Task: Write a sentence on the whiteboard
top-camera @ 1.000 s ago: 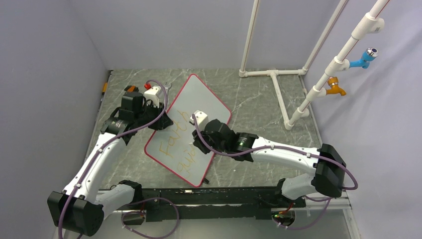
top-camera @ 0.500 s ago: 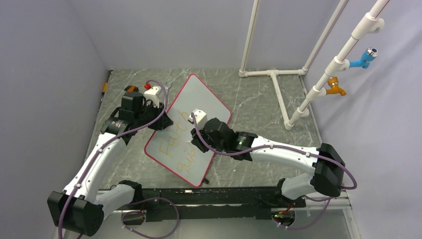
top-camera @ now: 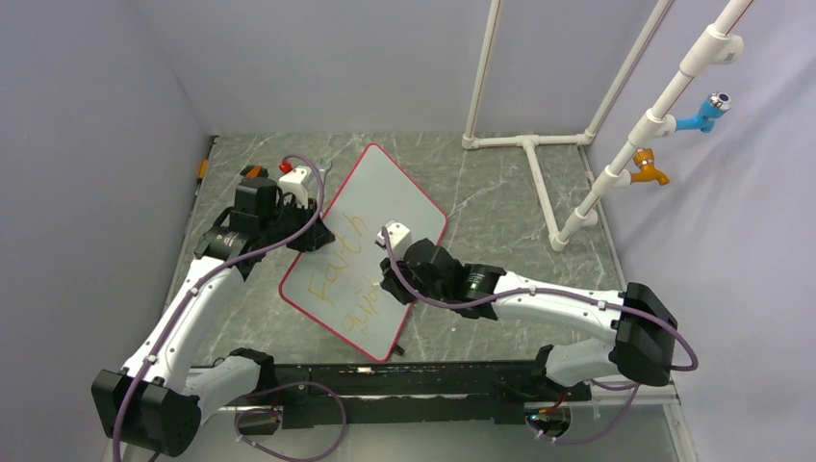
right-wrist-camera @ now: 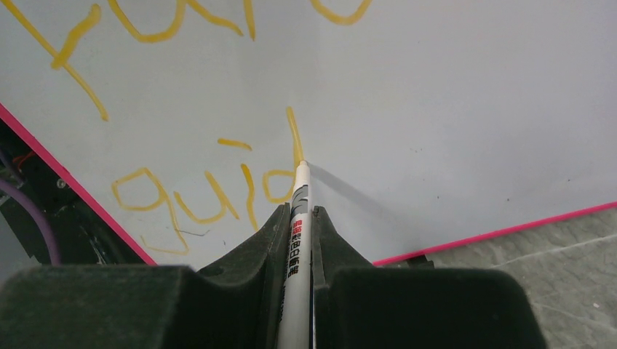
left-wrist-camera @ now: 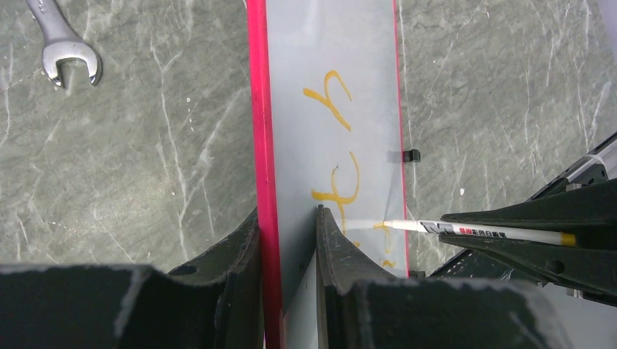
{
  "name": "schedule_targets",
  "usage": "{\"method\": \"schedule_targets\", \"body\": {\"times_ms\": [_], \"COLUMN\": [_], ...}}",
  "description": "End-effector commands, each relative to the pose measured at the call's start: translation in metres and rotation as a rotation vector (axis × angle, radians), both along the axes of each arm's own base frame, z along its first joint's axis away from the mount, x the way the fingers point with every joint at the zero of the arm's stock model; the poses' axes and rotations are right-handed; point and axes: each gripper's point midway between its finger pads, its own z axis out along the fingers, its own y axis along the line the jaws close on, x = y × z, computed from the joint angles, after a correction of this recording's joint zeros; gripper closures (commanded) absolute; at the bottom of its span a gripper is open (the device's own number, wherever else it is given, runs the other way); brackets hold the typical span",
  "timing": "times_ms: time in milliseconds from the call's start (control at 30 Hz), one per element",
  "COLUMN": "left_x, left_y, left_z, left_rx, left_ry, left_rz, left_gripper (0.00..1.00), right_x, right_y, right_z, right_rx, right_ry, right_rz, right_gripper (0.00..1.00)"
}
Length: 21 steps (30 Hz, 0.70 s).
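The whiteboard [top-camera: 385, 197], white with a thin red rim, lies slanted on the grey table. My left gripper [top-camera: 310, 234] is shut on its left edge, the red rim [left-wrist-camera: 263, 218] pinched between the fingers. My right gripper [top-camera: 393, 279] is shut on a white marker [right-wrist-camera: 297, 240], its tip touching the board at the stem of a "d". The sentence [top-camera: 339, 279] in yellow-orange reads "Faith" above "guid" [right-wrist-camera: 211, 193]. The marker also shows in the left wrist view [left-wrist-camera: 480, 233], with letters "th" [left-wrist-camera: 336, 145] beyond it.
A steel wrench [left-wrist-camera: 65, 51] lies on the table left of the board. A white pipe frame [top-camera: 539, 164] stands at the back right, with blue [top-camera: 707, 111] and orange [top-camera: 650, 171] taps on a slanted pipe. A black clip [left-wrist-camera: 411, 155] sits on the board's near rim.
My right gripper has shifted slightly right and toward the near edge along the second line, the marker drawing the "d". The left arm and the board have not moved.
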Motion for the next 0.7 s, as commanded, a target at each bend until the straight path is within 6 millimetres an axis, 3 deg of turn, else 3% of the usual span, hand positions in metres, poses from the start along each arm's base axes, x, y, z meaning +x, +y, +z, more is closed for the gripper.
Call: {"method": "schedule_targets", "body": {"times_ms": [0, 433, 667], "left_x": [0.019, 0.019, 0.019], "left_y": [0.019, 0.019, 0.019], "left_z": [0.004, 0.003, 0.003], "left_rx": [0.132, 0.132, 0.133], "left_ry": [-0.125, -0.121, -0.121], "left_rz": [0.02, 0.018, 0.019], "left_gripper": [1.0, 1.0, 1.0], "right_x": [-0.003, -0.005, 0.002], "right_y": [-0.003, -0.015, -0.023], "right_z": [-0.007, -0.015, -0.004], "right_rx": [0.009, -0.012, -0.028], "right_ry": [0.02, 0.028, -0.01], "right_rz": [-0.014, -0.039, -0.073], "right_gripper": [1.0, 1.0, 1.0]}}
